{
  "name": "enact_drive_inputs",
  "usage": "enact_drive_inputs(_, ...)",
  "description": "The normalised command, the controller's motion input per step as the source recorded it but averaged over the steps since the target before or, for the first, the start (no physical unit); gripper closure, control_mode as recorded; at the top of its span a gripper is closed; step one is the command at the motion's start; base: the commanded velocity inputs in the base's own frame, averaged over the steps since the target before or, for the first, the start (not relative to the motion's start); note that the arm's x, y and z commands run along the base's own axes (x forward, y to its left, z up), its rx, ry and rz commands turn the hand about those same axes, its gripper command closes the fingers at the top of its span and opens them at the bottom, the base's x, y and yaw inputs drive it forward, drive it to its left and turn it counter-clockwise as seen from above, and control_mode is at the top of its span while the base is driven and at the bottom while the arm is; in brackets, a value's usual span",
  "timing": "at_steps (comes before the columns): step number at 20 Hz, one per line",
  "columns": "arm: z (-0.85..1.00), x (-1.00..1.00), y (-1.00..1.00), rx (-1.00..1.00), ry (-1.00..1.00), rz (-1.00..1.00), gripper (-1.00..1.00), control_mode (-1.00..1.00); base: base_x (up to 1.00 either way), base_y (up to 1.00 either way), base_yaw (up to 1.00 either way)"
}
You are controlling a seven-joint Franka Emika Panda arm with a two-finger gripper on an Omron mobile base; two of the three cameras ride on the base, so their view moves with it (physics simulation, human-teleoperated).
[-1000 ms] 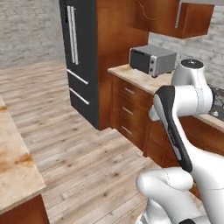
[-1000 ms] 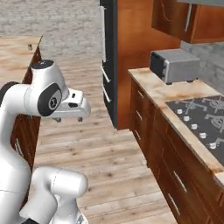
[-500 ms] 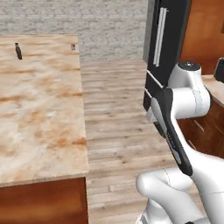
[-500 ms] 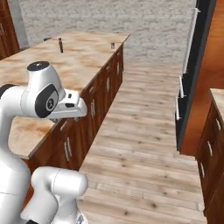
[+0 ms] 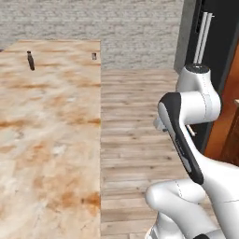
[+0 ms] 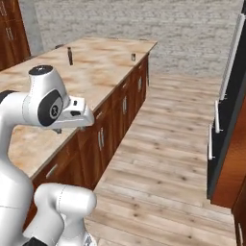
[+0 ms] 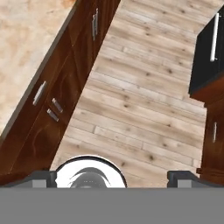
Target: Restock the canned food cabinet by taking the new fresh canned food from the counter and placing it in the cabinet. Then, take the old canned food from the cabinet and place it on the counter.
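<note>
The counter [image 5: 46, 140], a very large slab of pale beige stone with rusty-orange blotches, is stretching along the left of the left base view and running away toward a grey brick wall [image 5: 116, 23]. In the right base view the same slab is sitting on reddish-brown base cabinets [image 6: 120, 115] with silver pulls. A plank wood floor [image 6: 168, 158] is lying between the island and a tall black refrigerator [image 6: 228, 105] with long silver handles, which is standing at the right edge.

The white arm [image 5: 186, 121] is rising from the base, folding at a dark-sided elbow and carrying its wrist high, beside the island's near edge. The hand is reaching forward and tilting down over the floor, just off the counter's long side.

In the hand view the gripper [image 7: 111, 177] is looking down at the planks beside the cabinet fronts, and its two dark tips are standing far apart at the bottom corners, spread wide with nothing between them.

Far back on the counter a dark brown bottle [image 5: 31, 60] is standing upright, well apart from the arm. Near the far right corner of the slab a small short object [image 5: 94, 56] is standing; it is too small to tell whether it is a can.
</note>
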Motion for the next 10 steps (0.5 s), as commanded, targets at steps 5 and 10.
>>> enact_drive_inputs(5, 0.00, 0.00, 0.00, 0.00, 0.00, 0.00, -1.00, 1.00, 1.00, -0.64, 0.07)
enact_drive_inputs(10, 0.00, 0.00, 0.00, 0.00, 0.00, 0.00, -1.00, 1.00, 1.00, -0.66, 0.01)
